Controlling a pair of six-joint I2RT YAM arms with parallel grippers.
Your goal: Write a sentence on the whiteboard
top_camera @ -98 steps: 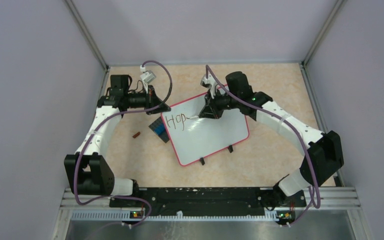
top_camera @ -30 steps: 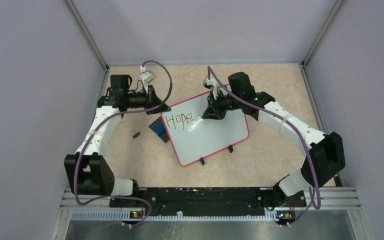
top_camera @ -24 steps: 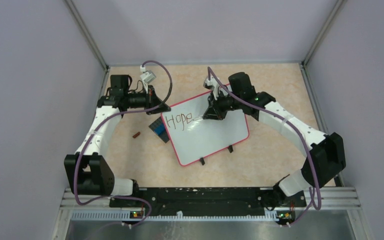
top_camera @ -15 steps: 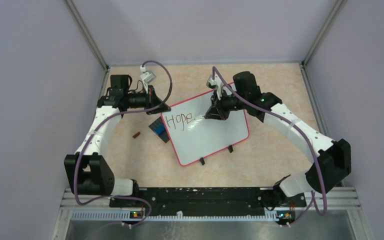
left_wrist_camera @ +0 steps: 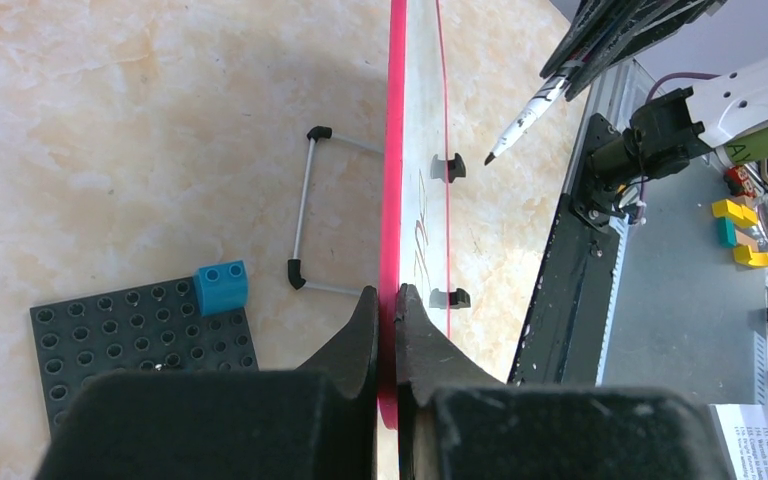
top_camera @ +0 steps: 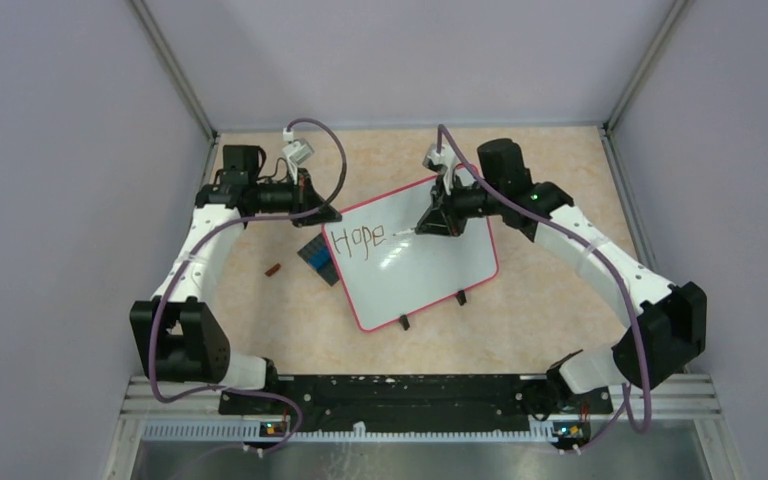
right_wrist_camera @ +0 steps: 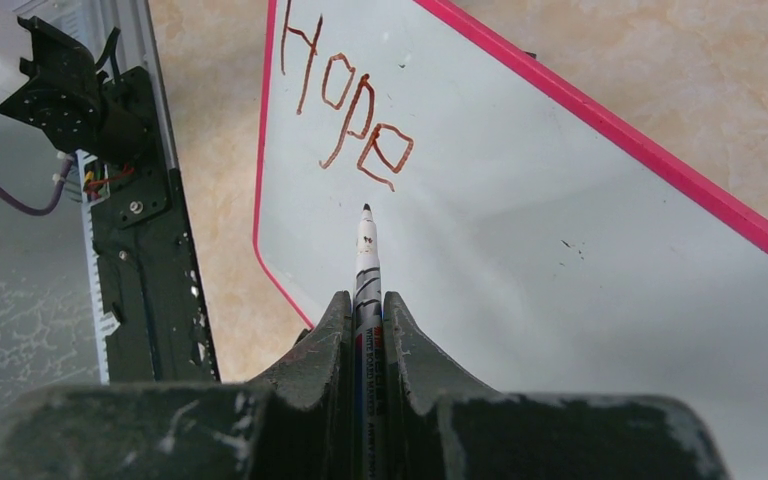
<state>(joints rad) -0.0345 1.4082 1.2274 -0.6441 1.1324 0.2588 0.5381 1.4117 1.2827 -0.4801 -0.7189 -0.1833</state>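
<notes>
1. Two grippers of mine are at work, and both are pinching something. My left gripper has its fingers pressed onto the pink top edge of the whiteboard, at the corner nearest my left arm.
2. My right gripper is clamped on a marker, which sticks out straight ahead between the fingers with its dark tip forward.
3. That whiteboard stands tilted on its two black feet in the middle of the table, its writing face toward my bases.
4. Of the sentence, only "Hope" is on the board, in red-brown strokes at the upper left of the face.
5. My marker tip sits just past the final "e". From the left wrist camera it looks lifted off the face.
6. Behind the board, beside my left gripper, a dark studded baseplate lies flat on the table and carries one blue brick at its corner.
</notes>
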